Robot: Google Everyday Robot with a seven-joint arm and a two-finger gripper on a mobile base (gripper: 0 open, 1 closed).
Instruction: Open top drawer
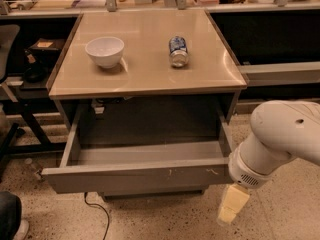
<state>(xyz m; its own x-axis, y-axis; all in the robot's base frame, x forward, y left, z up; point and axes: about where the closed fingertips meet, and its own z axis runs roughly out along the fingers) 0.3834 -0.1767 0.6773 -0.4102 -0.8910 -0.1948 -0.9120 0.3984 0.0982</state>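
Observation:
The top drawer (140, 176) stands pulled far out of the cabinet, its grey front low in the view with small pale scratch marks right of centre. Its inside looks empty. My white arm comes in from the right, and my gripper (231, 205) hangs just past the drawer front's right end, a little below it, pulling the drawer open. Only a pale yellow fingertip shows.
On the beige cabinet top (145, 79) stand a white bowl (104, 50) at the left and a can lying on its side (178, 51) near the middle. A dark chair (10, 84) stands at the left. A cable (97, 214) lies on the speckled floor under the drawer.

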